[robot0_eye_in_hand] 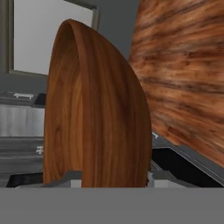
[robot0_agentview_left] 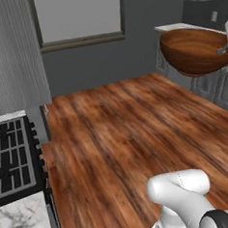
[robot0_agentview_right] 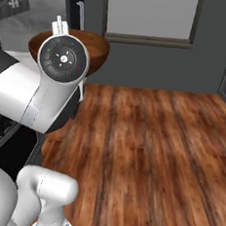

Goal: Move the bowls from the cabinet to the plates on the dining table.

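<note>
Brown bowl (robot0_eye_in_hand: 94, 109) is the main thing here, and it's in my pincer. In the hand view it takes up the whole middle of the frame, seen edge-on with the rim running from top centre down the left side, wood grain all over it. My two finger tips (robot0_eye_in_hand: 70, 178) sit at the bottom of that frame on either side of the bowl's wall, so the pincer (robot0_eye_in_hand: 111, 178) is clamped on the rim, jaws well apart with the bowl's side between them.

Biggest thing around is the wooden floor (robot0_agentview_left: 137, 133), reddish-brown planks filling the centre and right of the left base view and most of the right base view. Next up is the dark grey wall with a big pale window (robot0_agentview_left: 76, 14) at the top centre of the left base view; it's top centre in the right base view too.

In the left base view the bowl (robot0_agentview_left: 193, 51) hangs in the upper right, opening tilted up and toward the camera, up off the floor. In the right base view it's in the upper left, mostly hidden behind my own arm.

A stove (robot0_agentview_left: 10, 158) with black grates sits at the left edge of the left base view, and a bit of marble counter (robot0_agentview_left: 22, 222) shows in the lower left corner just below it. A silver bar handle (robot0_agentview_right: 80, 15) is at the top left of the right base view, too small for more.
</note>
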You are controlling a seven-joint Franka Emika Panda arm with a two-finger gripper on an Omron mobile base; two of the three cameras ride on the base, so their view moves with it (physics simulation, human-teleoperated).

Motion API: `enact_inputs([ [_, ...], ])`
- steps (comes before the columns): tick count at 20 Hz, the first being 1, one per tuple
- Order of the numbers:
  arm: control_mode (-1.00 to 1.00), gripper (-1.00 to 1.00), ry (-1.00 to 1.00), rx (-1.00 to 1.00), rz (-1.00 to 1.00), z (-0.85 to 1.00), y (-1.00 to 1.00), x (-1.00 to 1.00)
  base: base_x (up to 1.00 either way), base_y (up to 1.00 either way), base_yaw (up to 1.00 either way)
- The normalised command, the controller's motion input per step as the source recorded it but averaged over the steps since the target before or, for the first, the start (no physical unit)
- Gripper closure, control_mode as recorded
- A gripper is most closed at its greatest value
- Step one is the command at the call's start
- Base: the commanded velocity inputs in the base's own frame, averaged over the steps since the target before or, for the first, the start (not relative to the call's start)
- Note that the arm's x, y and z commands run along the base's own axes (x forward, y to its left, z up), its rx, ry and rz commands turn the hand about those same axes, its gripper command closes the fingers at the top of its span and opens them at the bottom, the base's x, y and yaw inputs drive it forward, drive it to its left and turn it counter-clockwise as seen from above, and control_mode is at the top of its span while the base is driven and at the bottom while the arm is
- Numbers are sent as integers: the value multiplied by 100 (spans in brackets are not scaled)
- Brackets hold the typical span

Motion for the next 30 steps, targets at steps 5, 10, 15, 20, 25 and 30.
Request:
enact_inputs([
  [5, 100, 100, 0, 0, 0, 0, 0, 0, 0, 1, -25],
  [10, 100, 100, 0, 0, 0, 0, 0, 0, 0, 1, -25],
  [15, 100, 100, 0, 0, 0, 0, 0, 0, 0, 0, -25],
  [20, 100, 100, 0, 0, 0, 0, 0, 0, 0, 0, -25],
  [25, 100, 100, 0, 0, 0, 0, 0, 0, 0, 0, -25],
  [30, 100, 100, 0, 0, 0, 0, 0, 0, 0, 0, -25],
])
